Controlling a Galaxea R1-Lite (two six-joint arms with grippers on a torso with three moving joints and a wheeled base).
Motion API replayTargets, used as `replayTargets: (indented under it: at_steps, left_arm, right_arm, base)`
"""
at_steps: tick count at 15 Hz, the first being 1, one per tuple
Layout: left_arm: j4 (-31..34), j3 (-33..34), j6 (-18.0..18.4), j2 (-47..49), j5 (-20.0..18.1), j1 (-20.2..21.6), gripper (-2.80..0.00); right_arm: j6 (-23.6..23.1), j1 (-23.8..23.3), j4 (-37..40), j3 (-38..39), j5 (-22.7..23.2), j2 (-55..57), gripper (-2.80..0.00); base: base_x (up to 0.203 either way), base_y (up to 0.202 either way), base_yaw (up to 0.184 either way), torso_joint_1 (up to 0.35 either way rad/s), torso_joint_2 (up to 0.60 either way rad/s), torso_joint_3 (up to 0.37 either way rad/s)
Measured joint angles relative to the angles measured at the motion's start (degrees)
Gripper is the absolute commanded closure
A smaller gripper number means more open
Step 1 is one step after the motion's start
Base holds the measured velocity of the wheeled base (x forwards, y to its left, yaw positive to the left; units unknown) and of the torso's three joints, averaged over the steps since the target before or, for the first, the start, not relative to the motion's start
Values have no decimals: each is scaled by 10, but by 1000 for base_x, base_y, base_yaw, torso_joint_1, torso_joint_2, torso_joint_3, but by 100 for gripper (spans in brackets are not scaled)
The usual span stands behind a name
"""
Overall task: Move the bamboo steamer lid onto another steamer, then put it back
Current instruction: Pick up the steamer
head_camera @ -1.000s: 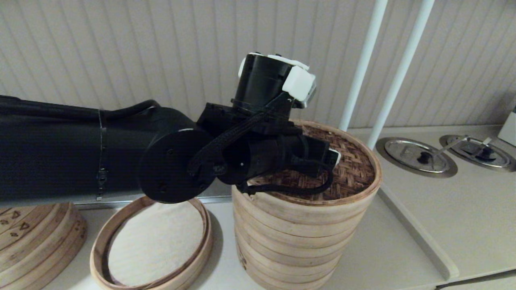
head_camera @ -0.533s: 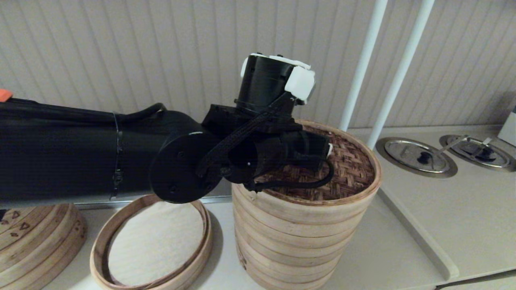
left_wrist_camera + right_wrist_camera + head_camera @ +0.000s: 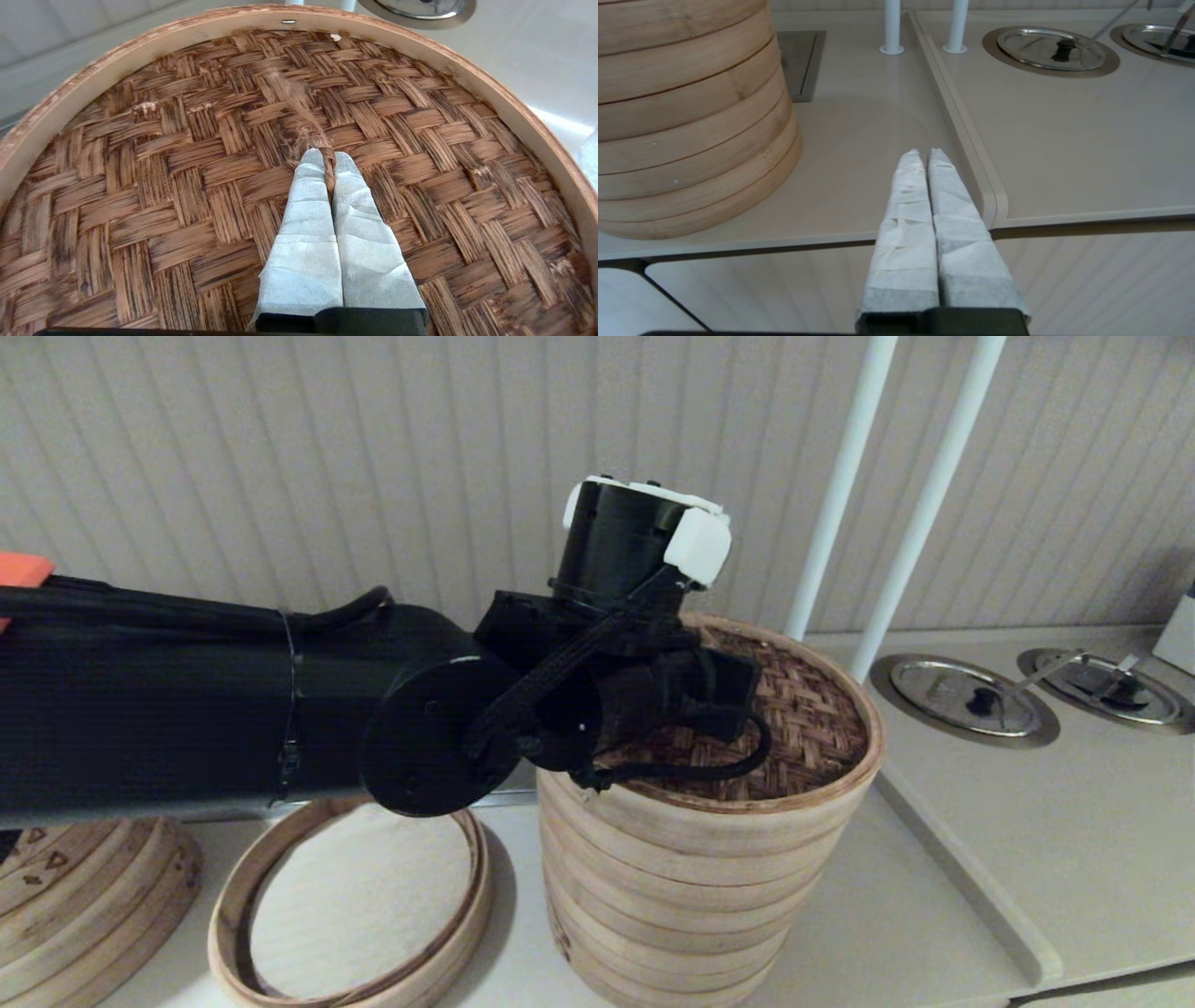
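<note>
The bamboo steamer lid (image 3: 812, 719), dark woven top in a pale rim, lies on top of the tall stack of steamer tiers (image 3: 691, 896). My left arm reaches over it from the left. In the left wrist view the left gripper (image 3: 328, 157) is shut on the thin twisted handle loop (image 3: 329, 170) at the middle of the lid (image 3: 187, 154). The stack's mesh liner is hidden under the lid. My right gripper (image 3: 924, 156) is shut on nothing, hanging at the counter's front edge to the right of the stack (image 3: 682, 116).
A low ring tray with white cloth (image 3: 355, 905) sits left of the stack, and a stack with triangle marks (image 3: 84, 887) at far left. Two white poles (image 3: 840, 485) rise behind. Steel lids (image 3: 966, 695) sit in the raised right counter, past a ridge (image 3: 962, 887).
My left arm has slid a little to the right and the wrist has tipped steeper over the lid. The lid stays on the tall stack.
</note>
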Motion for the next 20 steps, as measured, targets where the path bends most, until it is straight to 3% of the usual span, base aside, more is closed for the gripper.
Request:
replayTargets:
  at_steps: [20]
  left_arm:
    - [-2, -8, 30, -47, 32, -2, 0]
  right_arm:
    - [0, 0, 0, 0, 0, 0, 0]
  base:
    - [0, 0, 0, 0, 0, 0]
